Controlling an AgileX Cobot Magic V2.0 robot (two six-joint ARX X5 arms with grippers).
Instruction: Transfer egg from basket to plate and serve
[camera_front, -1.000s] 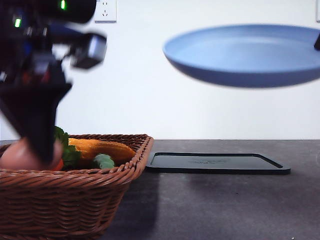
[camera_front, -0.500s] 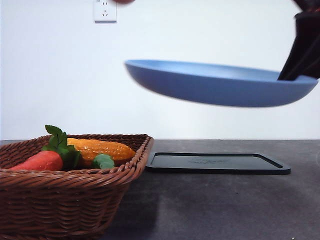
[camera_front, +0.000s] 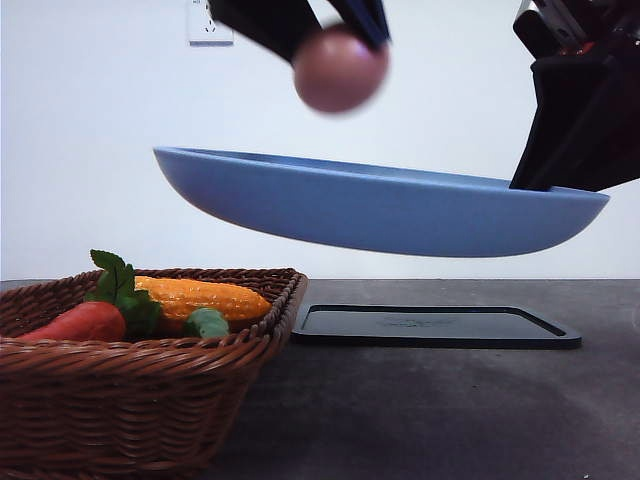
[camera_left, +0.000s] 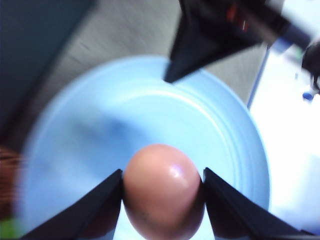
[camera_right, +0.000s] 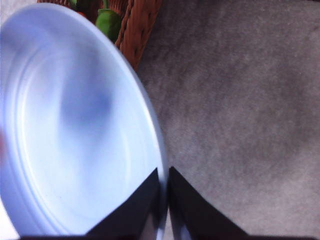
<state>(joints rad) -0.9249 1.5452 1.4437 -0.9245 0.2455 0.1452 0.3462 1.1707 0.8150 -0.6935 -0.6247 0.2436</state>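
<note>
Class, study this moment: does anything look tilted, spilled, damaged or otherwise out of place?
Only the plate stands out: held in mid-air by its rim in the right end effector, it tilts, its free side higher. The egg sits intact in the left end effector above it. Nothing looks spilled or broken.

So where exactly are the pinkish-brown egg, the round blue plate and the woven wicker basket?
pinkish-brown oval egg (camera_front: 340, 68), front view, middle of its shell.
wide round blue plate (camera_front: 400, 215), front view, outer underside wall.
brown woven wicker basket (camera_front: 120, 400), front view, near side wall.
</note>
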